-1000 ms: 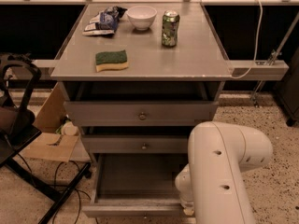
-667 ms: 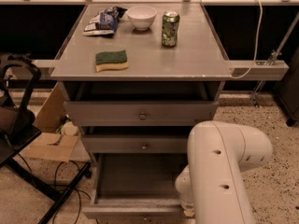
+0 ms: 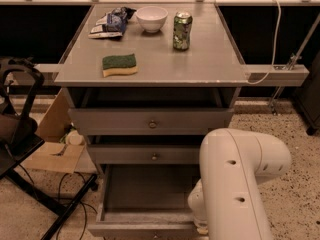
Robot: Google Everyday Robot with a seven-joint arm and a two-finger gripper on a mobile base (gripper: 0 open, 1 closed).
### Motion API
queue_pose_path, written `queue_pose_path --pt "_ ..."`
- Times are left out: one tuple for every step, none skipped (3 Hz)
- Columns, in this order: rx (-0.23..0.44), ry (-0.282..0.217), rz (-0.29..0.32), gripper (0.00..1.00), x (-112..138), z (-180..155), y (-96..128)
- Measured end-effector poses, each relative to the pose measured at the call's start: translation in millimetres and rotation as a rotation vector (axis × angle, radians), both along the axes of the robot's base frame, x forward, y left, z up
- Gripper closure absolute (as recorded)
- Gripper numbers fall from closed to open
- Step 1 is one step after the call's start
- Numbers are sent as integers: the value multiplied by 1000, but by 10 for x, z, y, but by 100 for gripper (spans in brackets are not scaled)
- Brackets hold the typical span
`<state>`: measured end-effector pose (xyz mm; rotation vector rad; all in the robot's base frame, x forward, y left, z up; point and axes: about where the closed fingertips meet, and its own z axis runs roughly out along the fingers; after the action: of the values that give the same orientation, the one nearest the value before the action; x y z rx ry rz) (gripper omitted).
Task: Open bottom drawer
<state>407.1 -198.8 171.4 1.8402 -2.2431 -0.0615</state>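
The bottom drawer (image 3: pixel 145 189) stands pulled out below the two other grey drawer fronts, showing its plain grey inside. Its front edge (image 3: pixel 142 229) lies at the lower border of the camera view. My white arm (image 3: pixel 240 179) fills the lower right, reaching down beside the drawer's right side. The gripper itself is hidden behind the arm and below the picture edge.
Above are the middle drawer (image 3: pixel 150 155) and top drawer (image 3: pixel 150 120), each with a small knob. On the tabletop (image 3: pixel 200 64) lie a green sponge (image 3: pixel 119 64), a white bowl (image 3: pixel 151 18), a green can (image 3: pixel 182 31) and a snack bag (image 3: pixel 107 24). A cardboard box (image 3: pixel 55 149) and a black stand (image 3: pixel 20 129) are at left.
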Motion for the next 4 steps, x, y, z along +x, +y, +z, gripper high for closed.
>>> queue_pose_path --pt "-4 -5 2 100 -44 10 -1" --pt "-4 -5 2 100 -43 7 -1" --pt "-8 -11 3 100 -89 16 -2" --pt "-8 -11 3 100 -89 14 -2"
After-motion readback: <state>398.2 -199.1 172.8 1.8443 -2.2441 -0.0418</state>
